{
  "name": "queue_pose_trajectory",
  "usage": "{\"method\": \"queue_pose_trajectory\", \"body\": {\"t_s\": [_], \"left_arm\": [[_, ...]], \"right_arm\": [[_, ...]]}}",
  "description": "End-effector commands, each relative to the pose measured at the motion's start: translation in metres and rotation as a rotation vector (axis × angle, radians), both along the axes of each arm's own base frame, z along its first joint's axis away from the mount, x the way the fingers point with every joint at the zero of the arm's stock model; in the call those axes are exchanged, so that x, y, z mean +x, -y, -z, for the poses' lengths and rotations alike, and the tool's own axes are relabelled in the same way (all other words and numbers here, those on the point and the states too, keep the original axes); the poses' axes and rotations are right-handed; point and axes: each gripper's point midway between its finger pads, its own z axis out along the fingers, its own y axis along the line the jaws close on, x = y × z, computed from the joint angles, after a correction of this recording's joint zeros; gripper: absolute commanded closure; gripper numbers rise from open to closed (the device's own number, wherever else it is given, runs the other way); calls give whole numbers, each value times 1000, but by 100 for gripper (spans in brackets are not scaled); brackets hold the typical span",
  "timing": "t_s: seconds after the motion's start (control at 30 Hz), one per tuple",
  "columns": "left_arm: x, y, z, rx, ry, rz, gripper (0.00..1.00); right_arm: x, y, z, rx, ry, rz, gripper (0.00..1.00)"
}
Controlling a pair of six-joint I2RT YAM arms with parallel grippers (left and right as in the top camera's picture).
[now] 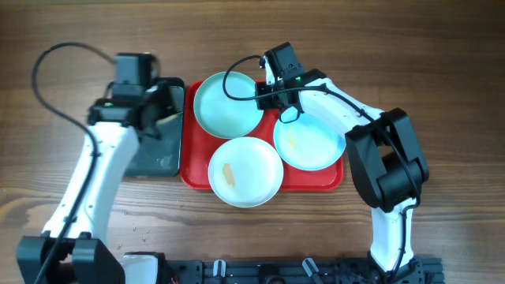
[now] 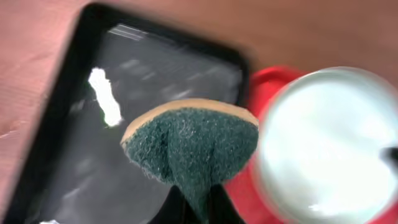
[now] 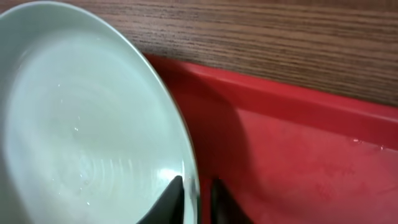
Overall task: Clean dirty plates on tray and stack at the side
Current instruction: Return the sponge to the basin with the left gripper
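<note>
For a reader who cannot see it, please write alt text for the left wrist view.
The left gripper pinches a green sponge above a black tray. At right, blurred, a pale plate sits on the red tray.

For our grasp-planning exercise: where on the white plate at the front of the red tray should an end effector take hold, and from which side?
Grip the white plate by its thin raised rim at the front edge, which overhangs the red tray. Come from the table side: the two turquoise plates crowd its back edge.
</note>
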Motion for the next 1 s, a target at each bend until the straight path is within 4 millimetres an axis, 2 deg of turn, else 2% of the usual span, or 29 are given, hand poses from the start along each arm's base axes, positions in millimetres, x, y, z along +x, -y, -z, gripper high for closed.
{"method": "queue_pose_trajectory", "body": {"t_s": [0.0, 0.07, 0.17, 0.37, 0.47, 0.67, 0.9, 0.97], "left_arm": [[-15, -33, 8, 21, -68, 18, 96], [-16, -40, 10, -24, -69, 1, 96], [-20, -43, 20, -27, -96, -8, 96], [-29, -41, 63, -22, -127, 8, 96], [-26, -42, 69, 10, -103, 63, 96], [-27, -55, 75, 82, -110, 33, 94], [-37, -60, 93, 102, -160, 17, 92], [-40, -59, 100, 91, -181, 2, 93]], "right_arm": [[-3, -1, 8, -18, -1, -12, 77], [-1, 1, 8, -29, 7, -5, 70], [-1, 1, 8, -29, 7, -5, 70], [0, 0, 7, -24, 13, -4, 74], [-1, 1, 9, -28, 6, -5, 67], [2, 2, 27, -47, 1, 2, 69], [10, -2, 22, -30, 40, 5, 77], [12, -3, 21, -24, 51, 5, 87]]}}
